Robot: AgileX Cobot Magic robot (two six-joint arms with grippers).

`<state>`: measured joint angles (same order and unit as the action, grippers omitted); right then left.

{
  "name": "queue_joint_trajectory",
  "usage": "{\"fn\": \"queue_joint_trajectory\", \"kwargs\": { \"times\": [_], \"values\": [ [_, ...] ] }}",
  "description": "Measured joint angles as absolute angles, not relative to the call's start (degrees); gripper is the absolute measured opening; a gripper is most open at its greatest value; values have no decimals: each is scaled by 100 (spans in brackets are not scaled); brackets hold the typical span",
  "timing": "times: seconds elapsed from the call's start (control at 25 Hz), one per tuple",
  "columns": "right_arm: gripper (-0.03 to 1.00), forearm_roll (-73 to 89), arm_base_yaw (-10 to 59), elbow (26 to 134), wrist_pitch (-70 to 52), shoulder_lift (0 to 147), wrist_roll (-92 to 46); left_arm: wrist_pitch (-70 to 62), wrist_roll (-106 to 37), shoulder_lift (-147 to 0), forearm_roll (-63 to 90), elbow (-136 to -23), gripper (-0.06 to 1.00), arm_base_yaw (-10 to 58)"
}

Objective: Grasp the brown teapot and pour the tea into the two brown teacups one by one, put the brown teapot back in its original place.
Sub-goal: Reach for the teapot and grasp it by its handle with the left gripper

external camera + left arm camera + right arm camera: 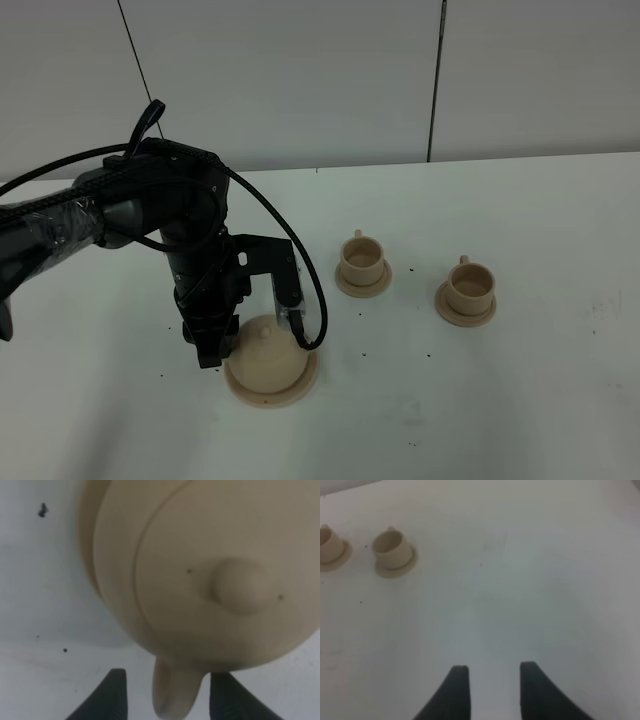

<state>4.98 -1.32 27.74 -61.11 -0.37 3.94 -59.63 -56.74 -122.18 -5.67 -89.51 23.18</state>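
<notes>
The brown teapot [268, 352] sits on its wide saucer, the original place [272, 401], at the front left of the table. My left gripper [212, 352] hangs at the pot's left side. In the left wrist view the teapot [210, 570] fills the frame, and its loop handle [172, 695] lies between the fingers [114, 696] of my left gripper [170, 700], which is open with a gap on both sides. The two brown teacups [361, 257] [470, 284] stand on small saucers to the right. My right gripper [492, 690] is open and empty over bare table, with both teacups [392, 547] [327, 542] far ahead of it.
A black cable [310, 290] loops from the left arm down beside the teapot. Small dark specks dot the white table [520, 400]. A grey panelled wall [300, 70] stands behind the table.
</notes>
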Motion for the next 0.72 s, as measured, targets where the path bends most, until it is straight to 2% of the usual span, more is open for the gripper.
{"fn": "queue_joint_trajectory", "kwargs": {
  "times": [0.48, 0.72],
  "values": [
    [24, 498, -132, 2774, -6111, -37, 394, -5844, -5831, -12267, -586, -8951, 44, 2318],
    [24, 498, -132, 2774, -6111, -37, 394, -5710, -5943, -12267, -543, -8951, 39, 2318]
  ]
}}
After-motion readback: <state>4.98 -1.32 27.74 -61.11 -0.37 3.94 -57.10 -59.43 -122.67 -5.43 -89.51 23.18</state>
